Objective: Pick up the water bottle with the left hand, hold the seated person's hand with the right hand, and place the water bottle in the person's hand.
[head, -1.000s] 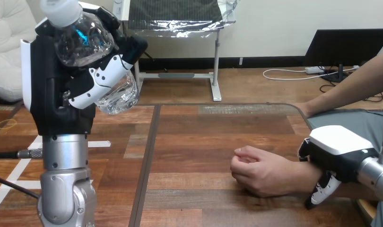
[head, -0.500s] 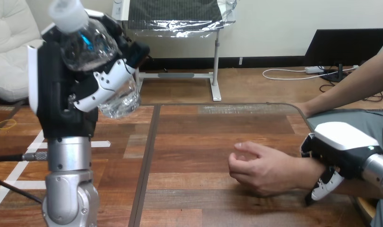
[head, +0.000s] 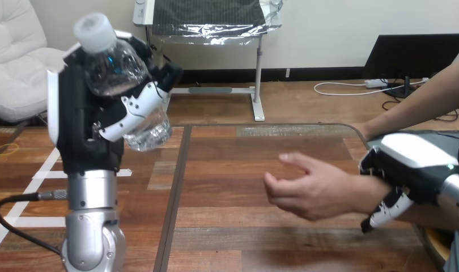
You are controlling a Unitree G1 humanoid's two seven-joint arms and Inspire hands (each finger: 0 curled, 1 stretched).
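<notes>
Water bottle (head: 125, 90): we are seeing it raised clear of the table (head: 244, 153) at the view's left. It is clear plastic, with the pale cap (head: 94, 29) tipped up and leftward and the base pointing down toward the table's middle. The left hand (head: 83, 124) is gripping it, fingers wrapping across the lower body and the palm behind. We are reading the height and tilt as carriage for a handover, base leading.

The bottle is hanging well apart from the person's hand (head: 312, 192). That hand is sitting right of centre, apparently just off the wood, with fingers loosely cupped and opening toward the bottle.

The right hand (head: 411, 167) is clasping the person's wrist (head: 366, 192), white shell on top and a finger curling underneath. We are judging this as steadying the receiving hand.

The left forearm (head: 91, 195) is standing nearly upright from the bottom edge. The right arm (head: 458, 192) is coming in low from the right edge. The bottle is not yet placed.
</notes>
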